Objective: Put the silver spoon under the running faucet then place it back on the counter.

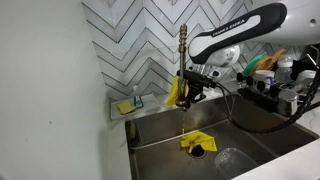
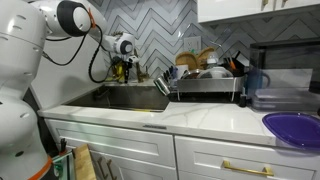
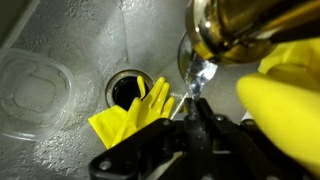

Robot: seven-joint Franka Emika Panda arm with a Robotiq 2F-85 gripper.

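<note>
In the wrist view my gripper point(image 3: 196, 118) is shut on the handle of the silver spoon point(image 3: 198, 73). The spoon's bowl sits right below the brass-gold faucet spout point(image 3: 240, 25), and water glints on it. In an exterior view the gripper point(image 1: 196, 90) hangs over the steel sink beside the tall faucet point(image 1: 183, 45). A thin stream of water falls into the basin. The pale counter point(image 1: 118, 112) rims the sink and also shows in an exterior view point(image 2: 210, 118). The spoon is too small to make out in both exterior views.
A yellow glove point(image 3: 135, 110) lies by the drain point(image 3: 127, 88) and also shows in an exterior view point(image 1: 197, 145). Another glove point(image 1: 175, 92) hangs by the faucet. A clear lid point(image 3: 35, 90) lies in the basin. A dish rack point(image 2: 205, 80) and a purple plate point(image 2: 295, 128) stand on the counter.
</note>
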